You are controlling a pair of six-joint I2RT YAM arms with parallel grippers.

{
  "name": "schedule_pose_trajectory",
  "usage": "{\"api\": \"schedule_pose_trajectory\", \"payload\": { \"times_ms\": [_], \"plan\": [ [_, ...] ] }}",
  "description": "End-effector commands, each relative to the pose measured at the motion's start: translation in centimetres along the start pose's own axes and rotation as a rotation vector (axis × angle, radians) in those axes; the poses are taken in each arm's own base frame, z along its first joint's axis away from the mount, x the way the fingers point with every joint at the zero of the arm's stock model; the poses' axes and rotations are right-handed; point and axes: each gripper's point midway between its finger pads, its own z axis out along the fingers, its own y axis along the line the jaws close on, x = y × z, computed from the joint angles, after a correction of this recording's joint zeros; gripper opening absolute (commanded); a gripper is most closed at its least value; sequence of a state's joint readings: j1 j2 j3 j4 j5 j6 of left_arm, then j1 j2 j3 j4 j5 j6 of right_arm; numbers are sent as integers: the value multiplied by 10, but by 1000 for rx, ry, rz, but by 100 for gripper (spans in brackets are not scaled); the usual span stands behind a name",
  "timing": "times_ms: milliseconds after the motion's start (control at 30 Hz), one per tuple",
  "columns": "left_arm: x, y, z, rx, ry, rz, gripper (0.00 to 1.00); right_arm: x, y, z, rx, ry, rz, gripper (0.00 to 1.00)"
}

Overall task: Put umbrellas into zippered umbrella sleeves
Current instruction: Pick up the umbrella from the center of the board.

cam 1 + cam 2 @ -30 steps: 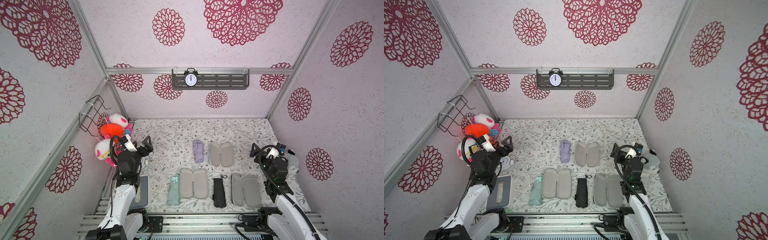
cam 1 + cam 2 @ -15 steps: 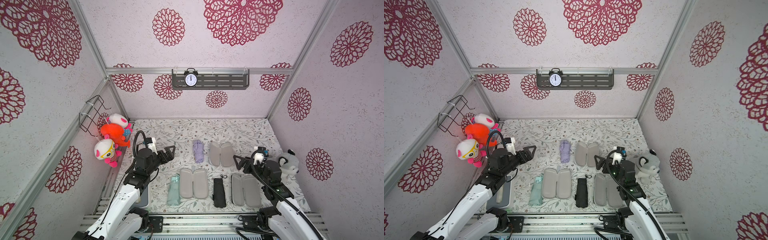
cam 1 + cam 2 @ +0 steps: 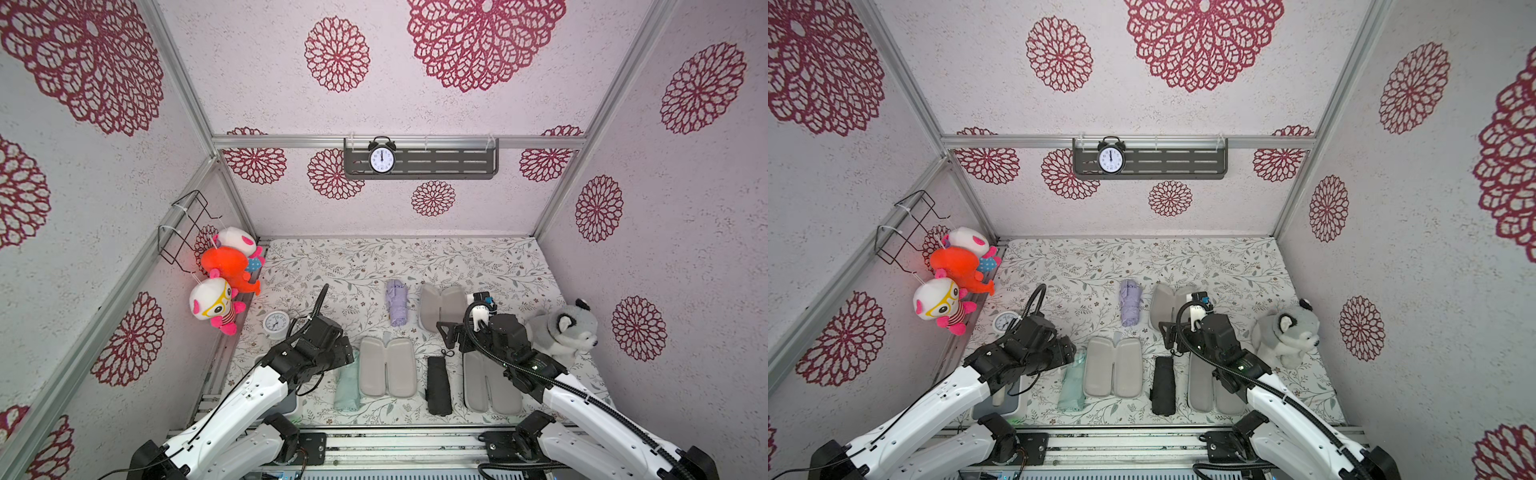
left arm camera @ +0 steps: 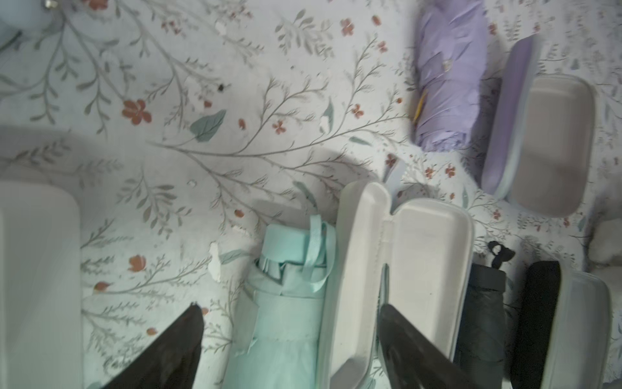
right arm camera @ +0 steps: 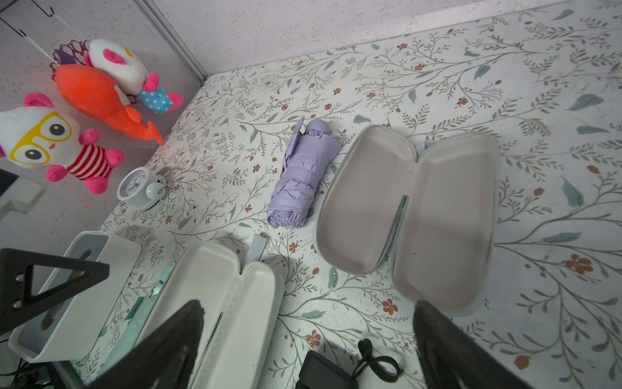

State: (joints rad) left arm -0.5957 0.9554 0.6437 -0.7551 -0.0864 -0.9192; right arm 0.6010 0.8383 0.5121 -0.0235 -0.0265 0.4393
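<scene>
The left gripper, fingers apart, hangs over the green umbrella lying against its open case edge; the right gripper, spread wide, hangs over the surface.

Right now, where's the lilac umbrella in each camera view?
Top view: the lilac umbrella lies mid-table, in the far row.
Top view: the lilac umbrella, same spot.
Left wrist: lilac umbrella, blurred, beyond the mint umbrella.
Right wrist: lilac umbrella, sharp, whole, lying flat.
Shared landmark: the open lilac sleeve beside it.
</scene>
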Motion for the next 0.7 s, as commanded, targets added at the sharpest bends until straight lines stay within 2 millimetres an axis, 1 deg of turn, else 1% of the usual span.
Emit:
{"api": "schedule_pose_trajectory", "payload": {
  "times_ms": [0, 33, 100, 167, 300, 400, 567, 667],
  "plan": [
    [41, 9, 16, -13, 176, -44, 81, -9, 5, -5, -14, -43, -6, 98],
    [46, 6, 23, 1, 199, -44, 81, -8, 9, -4, -33, -40, -7, 98],
    [48, 4, 29, -10, 207, -20, 80, -7, 13, -2, -51, -32, -11, 98],
    [46, 4, 32, -27, 200, 2, 80, -6, 14, 0, -50, -26, -17, 99],
    [52, 4, 39, -32, 222, 9, 79, -2, 13, 3, -46, -14, -20, 99],
    [49, 4, 39, -40, 203, 13, 80, 0, 10, 4, -37, -11, -21, 99],
    [54, -3, 44, -13, 223, 17, 83, -1, 10, 3, -36, -17, -22, 99],
    [57, -3, 47, -18, 227, 17, 85, 0, 8, 3, -25, -19, -23, 99]
  ]
}}
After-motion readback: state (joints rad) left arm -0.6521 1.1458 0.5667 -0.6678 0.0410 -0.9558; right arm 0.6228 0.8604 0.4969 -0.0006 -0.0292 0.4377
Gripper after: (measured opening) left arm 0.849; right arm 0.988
